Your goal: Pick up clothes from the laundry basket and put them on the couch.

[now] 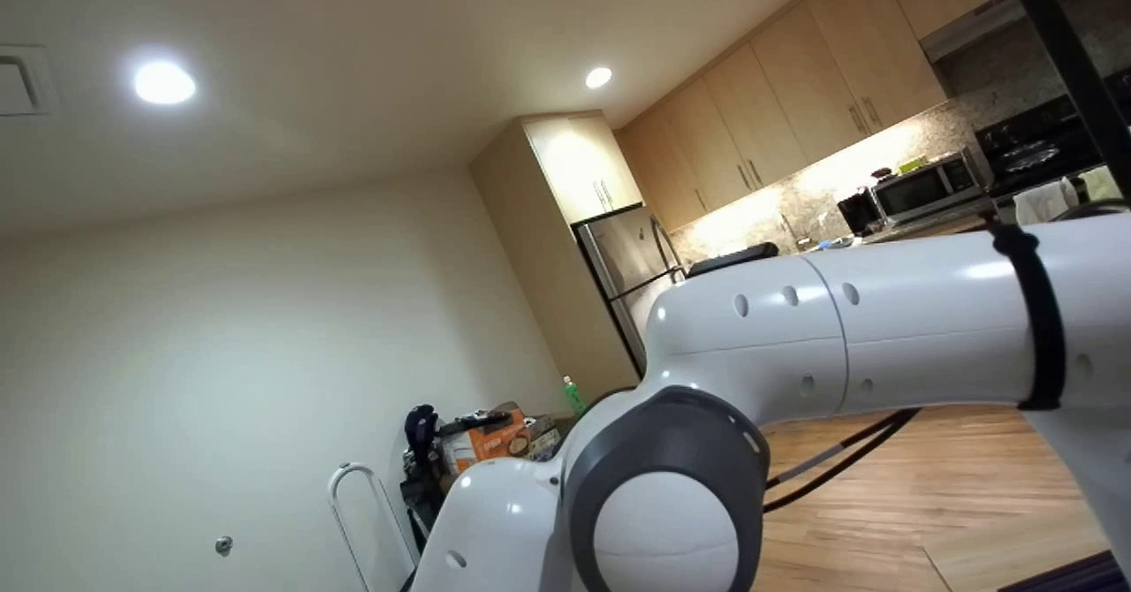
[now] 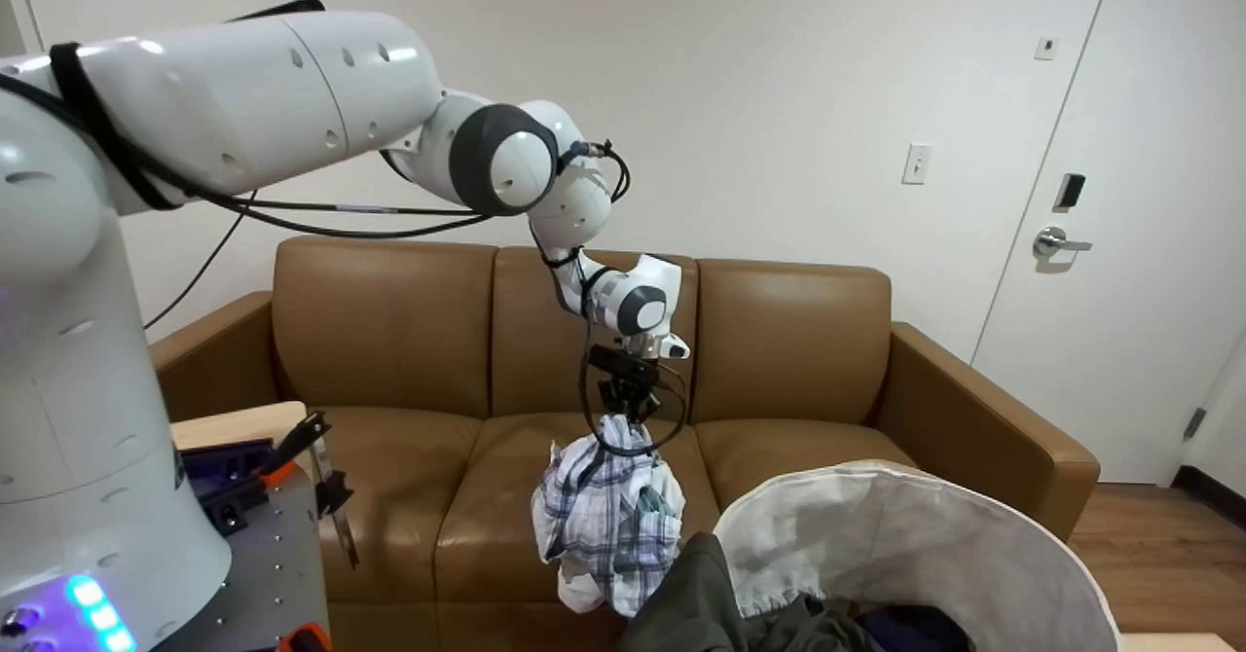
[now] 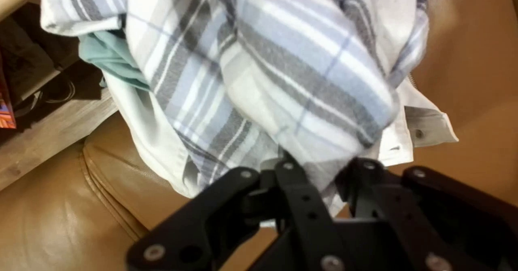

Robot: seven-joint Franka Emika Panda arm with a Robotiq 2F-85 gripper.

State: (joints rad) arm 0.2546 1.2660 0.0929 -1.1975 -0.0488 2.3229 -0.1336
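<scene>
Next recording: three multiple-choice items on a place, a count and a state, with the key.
1. Where is the dark navy cloth?
A. on the silver door handle
B. inside the round off-white fabric basket
C. on the floor

2. How many back cushions has the brown leather-look couch?
A. two
B. four
C. three

3. The black gripper is
A. shut on the blue-and-white plaid garment
B. open, empty
C. shut on nothing

1 B: an exterior view shows it within the rim.
2 C: three stand side by side in an exterior view.
3 A: the wrist view shows the garment between its tips.
</scene>
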